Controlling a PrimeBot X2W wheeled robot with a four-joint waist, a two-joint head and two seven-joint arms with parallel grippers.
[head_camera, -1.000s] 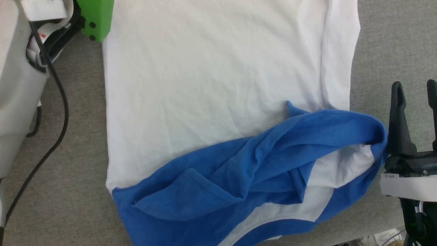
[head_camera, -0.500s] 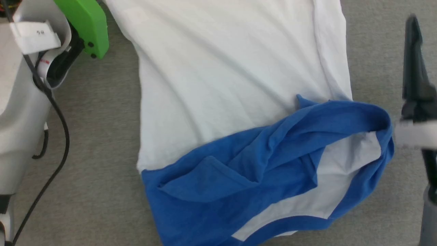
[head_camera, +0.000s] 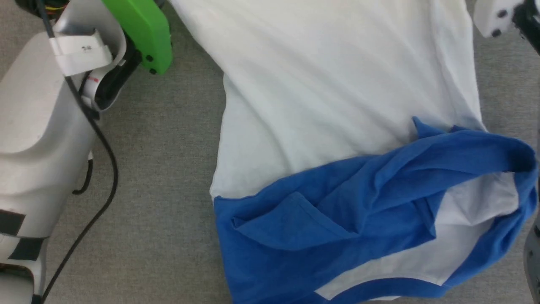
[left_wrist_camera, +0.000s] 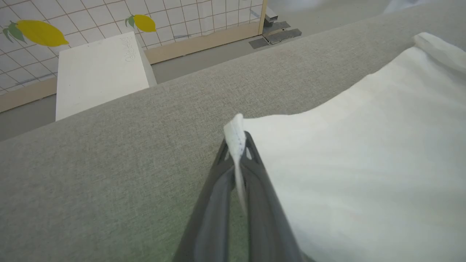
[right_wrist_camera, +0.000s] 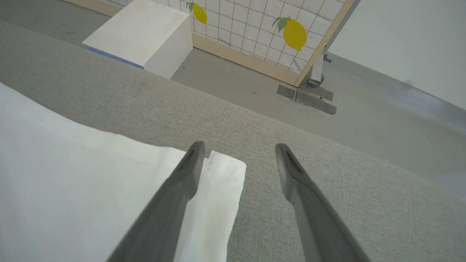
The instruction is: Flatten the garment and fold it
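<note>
Grey woven bench (head_camera: pixel 160 169); a lemon-print screen (right_wrist_camera: pixel 255 22) and a white box (left_wrist_camera: pixel 98 69) stand on the floor beyond its far edge. Garment (head_camera: pixel 329 105) lies on the bench. In the head view its white body runs toward 12 o'clock, and the blue shoulders and sleeves (head_camera: pixel 337 219) are bunched and folded over at 5 o'clock, nearest the robot.

Left jaws: closed on a hem corner (left_wrist_camera: pixel 235 134), toward 11 o'clock. The left wrist view shows the stitched edge pinched between both fingers (left_wrist_camera: pixel 260 189), with cloth standing up just past the tips. Judged purpose: a corner hold lets the arm pull the hem taut without bunching the body.

Right jaws: open, gripping nothing. In the right wrist view they point at the other hem corner (right_wrist_camera: pixel 222 178), toward 1 o'clock. One finger (right_wrist_camera: pixel 184 182) is over cloth and the other (right_wrist_camera: pixel 296 182) over bare bench, so the doubled corner sits between them. Cannot tell whether they touch it. Judged step: taking the second corner so both arms can stretch the hem flat. Folding not begun.

Edges and room: both hem corners lie near the bench's far edge, with a strip of bare bench beyond each and then the drop to the floor. Little margin for pulling toward 12 o'clock; more open bench at 9 o'clock. The left arm's green housing (head_camera: pixel 139 29) and cable (head_camera: pixel 115 173) sit at 10 o'clock, near the garment's side edge. The blue bunch needs spreading.
</note>
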